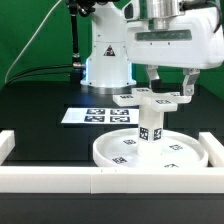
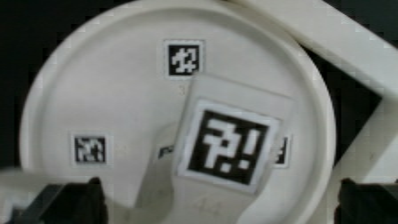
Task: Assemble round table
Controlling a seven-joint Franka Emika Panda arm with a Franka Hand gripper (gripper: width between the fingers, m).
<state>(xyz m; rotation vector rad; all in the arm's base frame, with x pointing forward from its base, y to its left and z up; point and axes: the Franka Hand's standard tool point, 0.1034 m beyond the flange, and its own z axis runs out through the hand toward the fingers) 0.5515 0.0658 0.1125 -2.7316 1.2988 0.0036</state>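
The large rimmed disc (image 1: 170, 155) lies on the black table by the front rail. The short thick post (image 1: 150, 127) stands upright on the disc, a tag on its side. The cross-shaped piece (image 1: 150, 98) rests flat on top of the post. My gripper (image 1: 168, 90) hangs over the cross on the exterior view's right side, open, its fingers on either side of one arm and not closed on it. In the wrist view the disc (image 2: 116, 90) fills the picture, with the tagged post (image 2: 231, 140) on it. White plastic lies between the dark fingertips (image 2: 68, 203) of the gripper (image 2: 222, 212).
The marker board (image 1: 95, 115) lies behind the disc towards the robot base (image 1: 105, 65). White border rails run along the front (image 1: 100, 182), the exterior view's left (image 1: 8, 145) and right (image 1: 215, 150). A white rail (image 2: 338, 50) crosses the wrist view beyond the disc.
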